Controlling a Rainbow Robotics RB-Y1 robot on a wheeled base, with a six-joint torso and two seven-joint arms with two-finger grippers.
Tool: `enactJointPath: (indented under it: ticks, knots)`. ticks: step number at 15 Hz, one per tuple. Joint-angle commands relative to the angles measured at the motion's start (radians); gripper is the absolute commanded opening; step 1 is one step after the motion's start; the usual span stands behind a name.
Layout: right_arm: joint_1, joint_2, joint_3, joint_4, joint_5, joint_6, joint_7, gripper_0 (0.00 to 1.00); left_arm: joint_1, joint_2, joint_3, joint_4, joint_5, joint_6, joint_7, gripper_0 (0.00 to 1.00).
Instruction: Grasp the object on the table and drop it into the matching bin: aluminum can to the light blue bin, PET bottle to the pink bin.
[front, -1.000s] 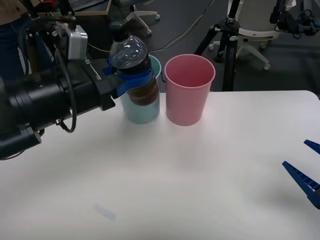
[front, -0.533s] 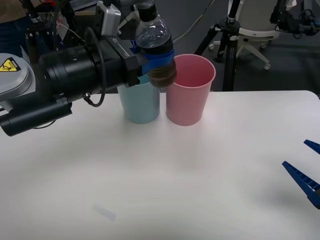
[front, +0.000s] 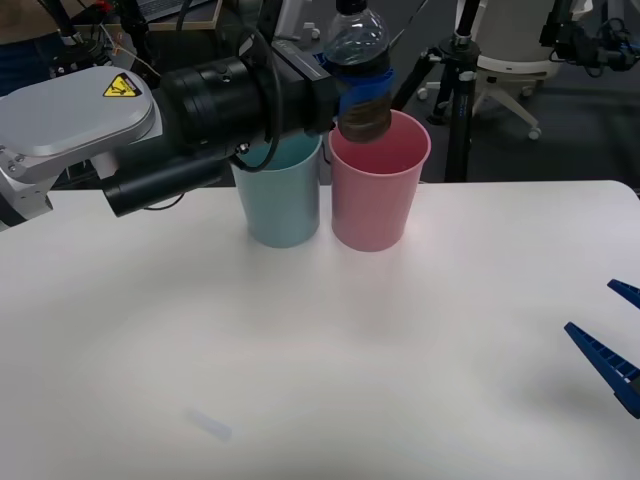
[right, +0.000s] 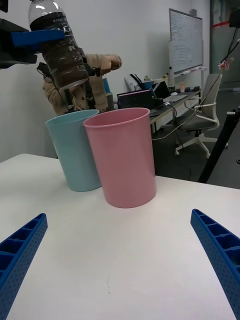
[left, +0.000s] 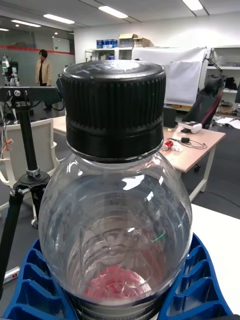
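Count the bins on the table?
2. The light blue bin stands on the table; the pink bin is just beside it on the robot's right, under the bottle in the left gripper.

A clear PET bottle with a black ribbed cap and dark brownish-grey lower body sits between the blue ribbed fingers of the left gripper, above the pink bin, light blue bin and white table.
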Motion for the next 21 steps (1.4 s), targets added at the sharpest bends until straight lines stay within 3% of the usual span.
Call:
enactJointPath:
  ticks: [1, 9, 21]
  knots:
    - [0.000, 0.000, 0.000, 0.000, 0.000, 0.000, 0.000, 1.00, -0.049, -0.067, -0.021, 0.103, -0.003, -0.002, -0.003, 0.02]
    - [0.000, 0.000, 0.000, 0.000, 0.000, 0.000, 0.000, 1.00, -0.099, -0.222, -0.034, 0.324, -0.040, -0.011, -0.026, 0.03]
    - [0.000, 0.000, 0.000, 0.000, 0.000, 0.000, 0.000, 1.00, -0.110, -0.248, -0.061, 0.366, -0.049, -0.019, -0.026, 0.03]
